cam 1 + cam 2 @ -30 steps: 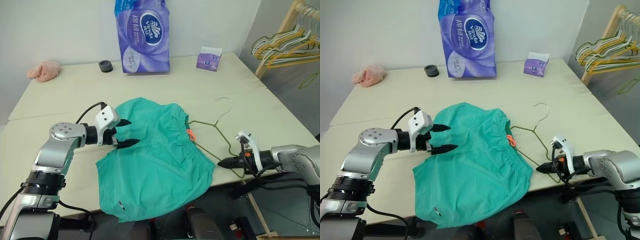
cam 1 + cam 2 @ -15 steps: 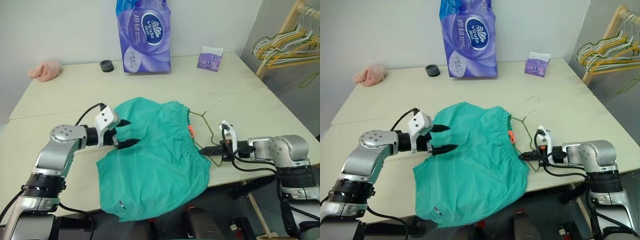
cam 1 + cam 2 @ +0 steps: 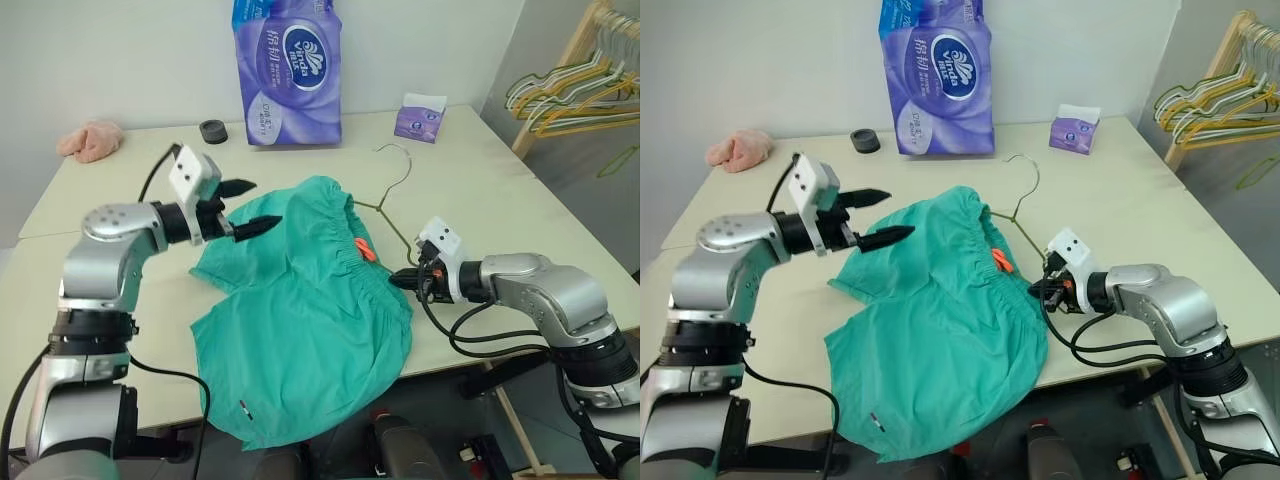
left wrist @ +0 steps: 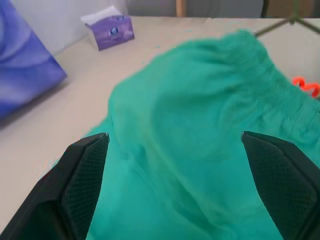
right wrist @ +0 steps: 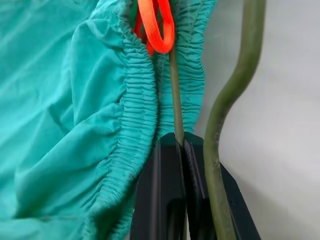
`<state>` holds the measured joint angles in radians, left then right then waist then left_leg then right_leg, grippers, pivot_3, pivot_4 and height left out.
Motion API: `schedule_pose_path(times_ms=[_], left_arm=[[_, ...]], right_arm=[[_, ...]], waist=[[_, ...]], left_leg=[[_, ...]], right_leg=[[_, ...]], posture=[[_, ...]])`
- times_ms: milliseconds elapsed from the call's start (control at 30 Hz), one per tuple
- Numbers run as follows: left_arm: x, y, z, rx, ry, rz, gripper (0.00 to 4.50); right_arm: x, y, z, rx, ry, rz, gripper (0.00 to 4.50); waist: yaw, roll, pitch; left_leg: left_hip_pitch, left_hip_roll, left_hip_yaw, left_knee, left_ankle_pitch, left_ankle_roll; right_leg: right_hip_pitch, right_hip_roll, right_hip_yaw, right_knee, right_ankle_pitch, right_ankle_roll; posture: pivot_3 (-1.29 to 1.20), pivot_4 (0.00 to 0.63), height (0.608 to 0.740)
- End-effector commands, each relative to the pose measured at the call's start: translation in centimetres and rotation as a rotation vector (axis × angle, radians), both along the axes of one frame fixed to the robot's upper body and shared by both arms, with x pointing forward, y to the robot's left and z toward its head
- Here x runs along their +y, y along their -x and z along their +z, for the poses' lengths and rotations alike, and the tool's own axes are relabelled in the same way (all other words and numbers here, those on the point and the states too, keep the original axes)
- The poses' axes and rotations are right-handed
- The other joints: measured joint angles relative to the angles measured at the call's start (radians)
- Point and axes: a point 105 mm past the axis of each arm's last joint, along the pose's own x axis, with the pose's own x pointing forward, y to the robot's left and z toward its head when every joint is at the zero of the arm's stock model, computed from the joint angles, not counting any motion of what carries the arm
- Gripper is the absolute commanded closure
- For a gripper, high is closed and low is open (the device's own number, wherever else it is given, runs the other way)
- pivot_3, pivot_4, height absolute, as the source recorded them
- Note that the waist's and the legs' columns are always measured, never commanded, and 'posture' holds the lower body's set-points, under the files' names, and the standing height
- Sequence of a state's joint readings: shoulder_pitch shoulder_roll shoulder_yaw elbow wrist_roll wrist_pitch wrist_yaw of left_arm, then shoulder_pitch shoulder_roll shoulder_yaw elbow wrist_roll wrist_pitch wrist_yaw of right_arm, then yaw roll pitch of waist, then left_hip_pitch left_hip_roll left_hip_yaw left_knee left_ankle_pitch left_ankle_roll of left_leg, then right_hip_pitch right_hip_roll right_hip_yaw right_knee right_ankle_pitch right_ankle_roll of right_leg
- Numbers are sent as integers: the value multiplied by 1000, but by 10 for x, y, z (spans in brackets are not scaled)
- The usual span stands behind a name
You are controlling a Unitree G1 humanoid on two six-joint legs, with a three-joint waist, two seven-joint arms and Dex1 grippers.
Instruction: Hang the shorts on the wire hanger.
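You're mid-threading: right gripper [image 3: 1043,289], jaws shut on the wire hanger [image 3: 1018,212], has 1 end in the shorts [image 3: 940,320] on the bench [image 3: 1120,200]; next, left gripper [image 3: 880,215], jaws wide & empty, should hold the waistband.

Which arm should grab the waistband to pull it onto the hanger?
Left, probably. Its end effector hangs open over the shorts; the right end effector is shut on the wire hanger.
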<state>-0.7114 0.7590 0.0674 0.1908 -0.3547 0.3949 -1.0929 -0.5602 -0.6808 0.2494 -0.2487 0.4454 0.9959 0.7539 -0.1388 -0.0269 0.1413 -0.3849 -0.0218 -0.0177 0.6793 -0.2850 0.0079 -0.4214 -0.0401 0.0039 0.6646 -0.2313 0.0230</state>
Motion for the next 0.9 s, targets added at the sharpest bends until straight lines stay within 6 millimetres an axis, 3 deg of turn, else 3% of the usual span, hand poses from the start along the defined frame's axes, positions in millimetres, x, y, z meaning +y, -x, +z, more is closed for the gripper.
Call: schedule_pose_path(times_ms=[33, 267, 500, 700, 900], left_arm=[[-6, 8, 18, -60, -100, -113, 23], [-21, 14, -2, -77, -337, -296, 23], [-48, 12, -18, -107, -355, -406, 23], [-39, 17, -46, -50, -481, -451, 23], [-28, 8, -51, -45, -494, -401, 23]], right_arm=[[4, 2, 15, -128, 57, 85, 4500], [4, 6, 16, -260, 187, 191, 4500], [9, 11, 17, -323, 233, 256, 4500], [10, 11, 25, -379, 238, 275, 4500], [10, 11, 35, -428, 223, 297, 4500]], waist=[[0, 0, 0], [-1, 0, -1], [-1, -1, -2], [-9, 0, -2], [-9, -1, -2]], left_leg=[[0, 0, 0, 0, 0, 0], [0, 0, 1, 0, 0, 0], [-1, 0, 1, 1, 0, 0], [0, 0, 1, 1, 0, 0], [0, 0, 2, 1, 0, 0]], right_leg=[[0, 0, 0, 0, 0, 0], [0, 0, 0, 0, 0, 0], [0, 0, 1, 0, 0, 0], [-1, 1, 1, 0, 0, 0], [-1, 1, 1, 0, 0, 0]], posture=[[-194, 75, 740], [-205, 68, 740], [-219, 67, 740], [-229, 69, 740], [-230, 68, 740]])
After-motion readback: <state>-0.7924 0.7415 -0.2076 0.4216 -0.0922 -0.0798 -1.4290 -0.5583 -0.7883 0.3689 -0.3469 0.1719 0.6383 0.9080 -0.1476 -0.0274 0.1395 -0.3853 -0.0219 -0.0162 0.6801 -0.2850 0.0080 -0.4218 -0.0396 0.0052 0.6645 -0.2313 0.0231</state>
